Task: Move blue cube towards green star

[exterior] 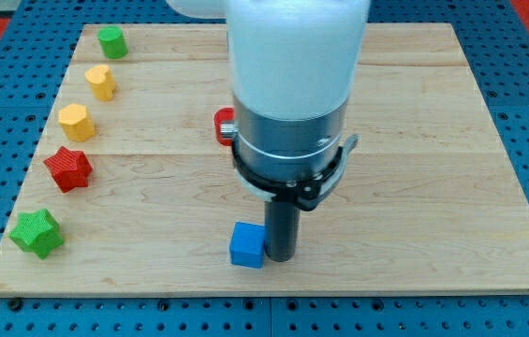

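The blue cube (pixel 247 245) sits on the wooden board near the view's bottom, a little left of centre. My tip (pixel 280 257) is right beside the cube's right side, touching or nearly touching it. The green star (pixel 37 232) lies at the view's bottom left, far to the left of the cube. The rod's upper part and the arm's white body hide the board's middle.
Down the view's left side stand a red star (pixel 68 168), a yellow hexagon (pixel 76 123), a yellow heart-like block (pixel 101 81) and a green cylinder (pixel 111 42). A red block (pixel 224 125) shows partly behind the arm. The wooden board (pixel 433 187) lies on a blue pegboard.
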You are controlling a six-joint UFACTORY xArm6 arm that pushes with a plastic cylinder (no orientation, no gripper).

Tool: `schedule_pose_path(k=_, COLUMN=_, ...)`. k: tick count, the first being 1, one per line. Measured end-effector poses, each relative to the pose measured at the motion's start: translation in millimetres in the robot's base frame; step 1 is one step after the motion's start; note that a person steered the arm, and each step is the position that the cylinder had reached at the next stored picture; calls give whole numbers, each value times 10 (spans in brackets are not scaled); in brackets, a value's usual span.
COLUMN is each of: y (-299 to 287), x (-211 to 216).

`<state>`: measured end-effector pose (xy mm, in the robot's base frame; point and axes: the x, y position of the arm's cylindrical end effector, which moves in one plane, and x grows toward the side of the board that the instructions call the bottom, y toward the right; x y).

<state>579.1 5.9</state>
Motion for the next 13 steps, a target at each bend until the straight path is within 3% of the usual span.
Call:
schedule_pose_path(k=2, y=-212, x=-248)
schedule_pose_path(k=3, y=287, x=-271)
schedule_pose_path(k=4, y=1452, x=-350)
schedule_pose_path(k=6, y=1667, x=-355)
schedule_pose_path(k=8, y=786, x=-358)
schedule_pose_path(k=10, y=-450, x=141)
schedule_pose_path(k=11, y=-549, x=33)
schedule_pose_path(k=12, y=-115, x=-108)
schedule_pose_path(k=13, y=-562, x=-138)
